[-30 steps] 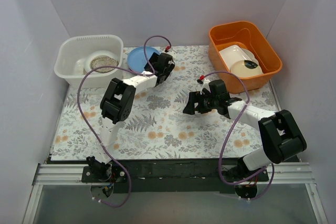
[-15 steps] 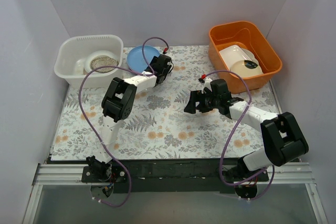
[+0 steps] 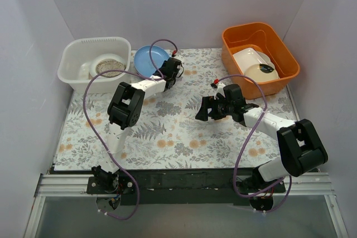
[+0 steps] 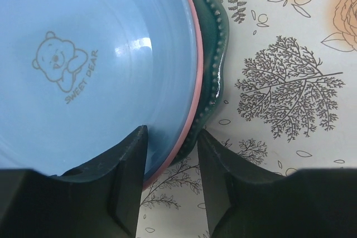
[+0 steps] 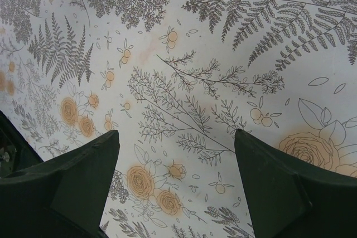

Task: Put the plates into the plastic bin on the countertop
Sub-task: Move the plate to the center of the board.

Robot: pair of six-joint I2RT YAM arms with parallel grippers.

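— As far as the overhead view shows, how much of the job is done?

— At least one piece. A round cream speckled plate [image 3: 107,65] lies inside the translucent white rectangular plastic bin [image 3: 96,42], at the far left corner of the fern-printed bench [image 3: 167,132]. Whether others sit beneath it I cannot tell.

— And the step in hand?

— The left hand [image 4: 170,146] has its two fingers closed to a narrow gap over the near rim of a round pale blue plate [image 4: 83,54] printed with a small bear. From above, that blue plate sits tilted just beside the bin's right wall, outside it. I judge it still on the bench and not yet delivered.

— Anything under it?

— A pink edge [image 4: 192,82] shows just below its rim, and below that a dark green scalloped rim [image 4: 215,54]. They look like two more plates waiting. Whether the fingers pinch the pink one too is unclear.

— The right hand?

— The right hand [image 5: 175,135] hangs over the bench near the middle, fingers spread wide, holding nothing.

— And the orange plastic tub [image 3: 262,88]?

— It holds a white rectangular dish [image 3: 248,57] and a cream dish with a dark blob [image 3: 261,72]. Neither counts as a plate for the bin.
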